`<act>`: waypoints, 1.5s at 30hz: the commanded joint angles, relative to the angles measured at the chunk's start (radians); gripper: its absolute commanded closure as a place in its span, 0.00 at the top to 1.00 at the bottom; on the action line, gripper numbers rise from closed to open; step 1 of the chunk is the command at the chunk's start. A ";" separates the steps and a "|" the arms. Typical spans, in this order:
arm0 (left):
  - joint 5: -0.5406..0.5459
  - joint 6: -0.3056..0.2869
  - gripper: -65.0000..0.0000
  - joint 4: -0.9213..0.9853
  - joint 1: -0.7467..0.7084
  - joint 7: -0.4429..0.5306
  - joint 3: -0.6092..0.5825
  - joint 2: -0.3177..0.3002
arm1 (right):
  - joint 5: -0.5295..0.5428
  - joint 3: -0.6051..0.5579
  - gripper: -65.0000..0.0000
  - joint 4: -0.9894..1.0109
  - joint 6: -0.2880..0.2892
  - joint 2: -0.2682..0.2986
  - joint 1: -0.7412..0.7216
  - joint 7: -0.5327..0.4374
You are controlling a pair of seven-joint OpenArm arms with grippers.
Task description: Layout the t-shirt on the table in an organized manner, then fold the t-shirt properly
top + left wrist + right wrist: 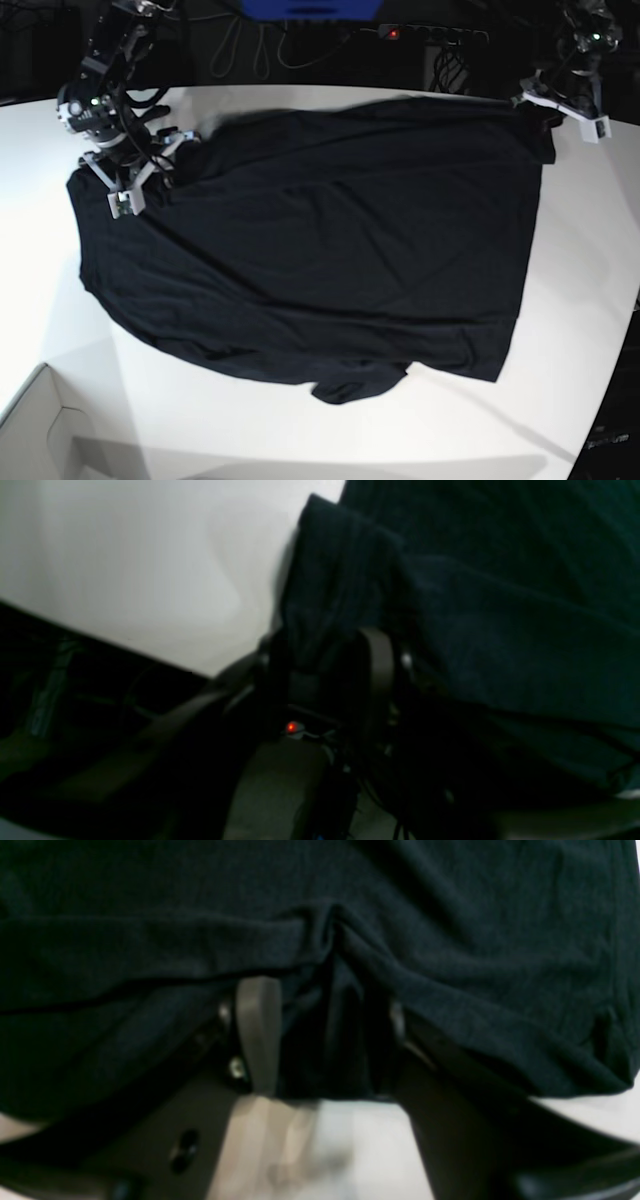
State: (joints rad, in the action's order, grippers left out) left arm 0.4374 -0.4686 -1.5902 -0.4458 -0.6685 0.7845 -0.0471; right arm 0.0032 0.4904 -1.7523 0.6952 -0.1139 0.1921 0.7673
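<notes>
The black t-shirt (pixel 320 240) lies spread across the white table (pixel 300 430), with a small fold sticking out at its near edge. My right gripper (pixel 150 175) sits at the shirt's far-left corner. In the right wrist view it (pixel 327 1030) is part open around a bunched pleat of the t-shirt (pixel 450 940), with bare table (pixel 350 1150) below. My left gripper (pixel 545 110) is at the shirt's far-right corner. In the left wrist view it (pixel 325 660) is closing on the edge of the t-shirt (pixel 500 605), next to bare table (pixel 125 555).
A white box corner (pixel 40 430) sits at the near left. Dark cables and a power strip (pixel 430 35) lie behind the table's far edge. The table's curved edge runs down the right side (pixel 615 370).
</notes>
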 commanded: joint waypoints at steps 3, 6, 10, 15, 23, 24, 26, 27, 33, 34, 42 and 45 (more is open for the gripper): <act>-0.005 -0.005 0.25 -0.006 -0.008 -0.015 0.002 -0.004 | 0.011 -0.003 0.49 -0.019 0.003 0.003 0.004 -0.015; -0.005 -0.005 0.08 -0.006 -0.008 -0.015 0.002 -0.004 | 0.011 -0.006 0.49 -0.021 0.003 0.004 0.005 -0.015; -0.005 -0.005 0.02 -0.008 -0.008 -0.015 0.002 -0.004 | 0.011 0.001 0.48 -0.022 0.003 0.006 0.005 -0.015; -0.004 -0.005 0.00 -0.022 -0.008 -0.015 0.010 -0.006 | 0.013 0.004 0.49 -0.024 0.003 0.004 0.005 -0.015; -0.001 -0.005 0.00 -0.020 0.008 -0.015 0.013 -0.032 | 0.016 0.083 0.64 -0.087 0.003 -0.037 0.027 -0.015; 0.001 -0.005 0.00 -0.020 0.008 -0.015 0.020 -0.032 | 0.019 0.078 0.65 -0.110 0.003 -0.039 0.040 -0.015; 0.002 -0.005 0.00 -0.020 0.009 -0.015 0.033 -0.032 | 0.019 0.077 0.64 -0.159 0.003 -0.042 0.056 -0.015; 0.002 -0.005 0.00 -0.022 0.015 -0.015 0.033 -0.032 | 0.019 0.077 0.64 -0.177 0.003 -0.042 0.062 -0.015; 0.001 -0.006 0.00 -0.022 0.031 -0.015 0.059 -0.033 | 0.019 0.000 0.64 -0.214 0.003 -0.042 0.180 -0.019; -0.001 -0.006 0.00 -0.022 0.032 -0.015 0.059 -0.035 | 0.019 -0.031 0.64 -0.208 0.003 -0.042 0.205 -0.021; 0.002 -0.006 0.00 -0.022 0.040 -0.015 0.059 -0.055 | 0.017 -0.213 0.64 -0.188 0.003 -0.042 0.283 -0.022; 0.002 -0.006 0.00 -0.022 0.040 -0.015 0.059 -0.055 | 0.017 -0.224 0.64 -0.130 0.003 -0.042 0.264 -0.022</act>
State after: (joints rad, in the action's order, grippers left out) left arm 0.4301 -0.4725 -1.5959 -0.4042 -0.7002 0.8364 -0.0883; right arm 0.0109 0.2653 -1.8660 0.6952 -0.1551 0.4587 0.7597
